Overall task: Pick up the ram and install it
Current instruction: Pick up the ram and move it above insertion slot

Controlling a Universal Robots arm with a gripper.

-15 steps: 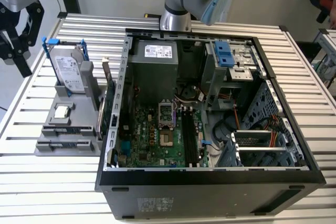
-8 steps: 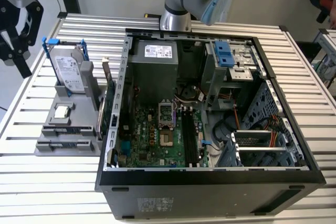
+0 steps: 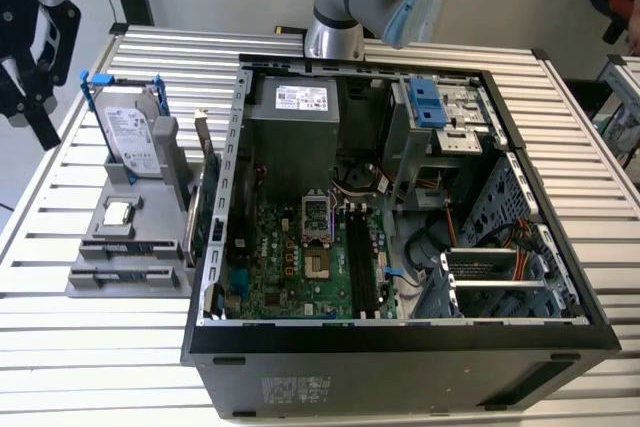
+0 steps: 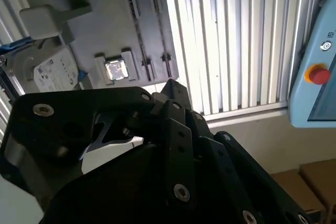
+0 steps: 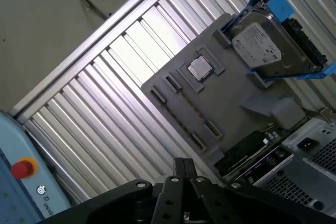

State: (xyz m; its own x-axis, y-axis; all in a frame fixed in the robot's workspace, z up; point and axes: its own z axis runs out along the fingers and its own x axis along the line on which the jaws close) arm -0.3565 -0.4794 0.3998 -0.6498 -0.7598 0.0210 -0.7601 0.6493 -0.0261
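Aloft, tool (image 3: 35,112) near white-labelled hard drive (image 3: 135,137)

the gripper (image 4: 131,124) is matt black metal with dull steel bolt heads. beneath it the table (image 5: 105,103) is ribbed bare aluminium, bright with glare. the tray (image 5: 231,103) below the gripper is matt grey plastic; on it, a chip (image 5: 199,67) has a shiny metal lid, and a silver metal drive (image 5: 273,43) bears a white paper label inside a blue plastic frame (image 5: 299,74). beside the gripper, the pendant (image 4: 315,51) is smooth pale-blue plastic with a glossy red button (image 4: 318,73).
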